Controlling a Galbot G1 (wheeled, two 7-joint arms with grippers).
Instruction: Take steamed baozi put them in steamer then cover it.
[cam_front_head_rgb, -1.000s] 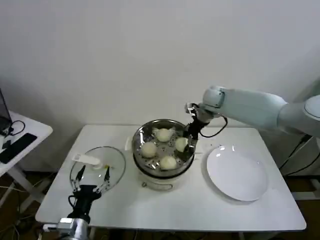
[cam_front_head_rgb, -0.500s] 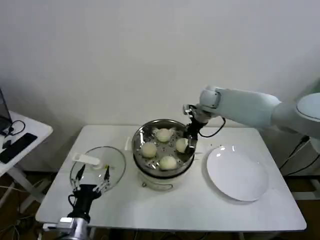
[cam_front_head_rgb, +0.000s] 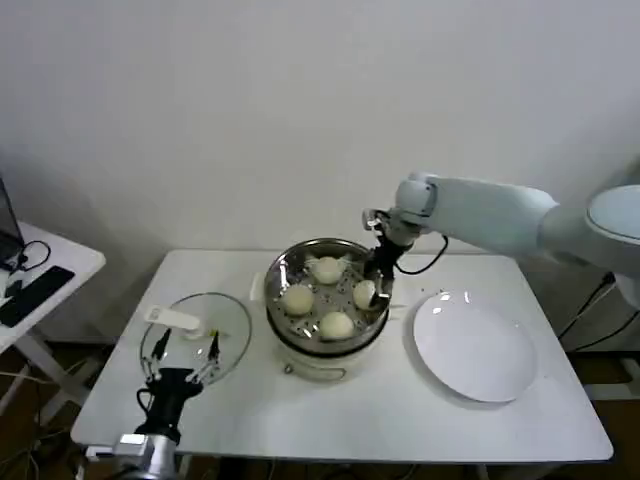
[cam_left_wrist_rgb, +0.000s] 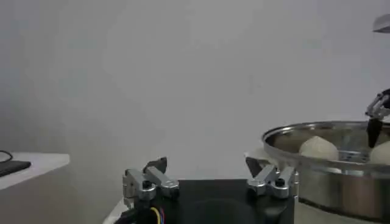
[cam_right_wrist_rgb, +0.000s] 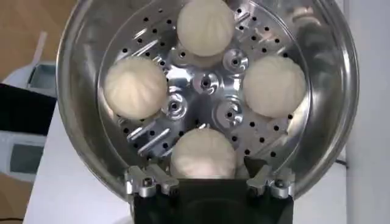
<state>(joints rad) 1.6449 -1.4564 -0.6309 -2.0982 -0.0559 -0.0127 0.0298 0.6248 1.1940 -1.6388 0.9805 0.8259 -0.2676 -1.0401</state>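
1. White table (cam_front_head_rgb: 400, 420) against a plain white wall; a second desk with a dark keyboard stands off to the robot's left.
2. Change against the earlier frames: the right gripper (cam_front_head_rgb: 378, 290) has eased slightly to the left, still at the right-side bun, and the right arm (cam_front_head_rgb: 480, 215) has shifted a little toward the steamer. Buns, lid and left arm are unchanged.
3. Steamer (cam_front_head_rgb: 326, 255) stands mid-table, upright, opening upward. All 4 steamed baozi (cam_front_head_rgb: 327, 268) lie in the basket in a ring around the centre, apart from each other, pleated tops upward; being round, they have no long axis.
4. Right gripper: hangs over the right rim of the basket, fingers pointing down. In the right wrist view its fingers (cam_right_wrist_rgb: 149, 182) stand spread to either side of the nearest bun (cam_right_wrist_rgb: 203, 153), holding nothing.
5. Cover (cam_front_head_rgb: 197, 335) lies flat on the table to the robot's left of the steamer, just beside it. Its white handle (cam_front_head_rgb: 172, 319) is on top, long axis running roughly left-right.
6. Left gripper (cam_front_head_rgb: 183, 362) hovers low at the near edge of the lid, fingers parted and empty; the left wrist view shows its fingers (cam_left_wrist_rgb: 151, 181) spread.
7. A white plate (cam_front_head_rgb: 475, 350) lies bare to the right of the steamer. The right arm crosses above the table's far right.
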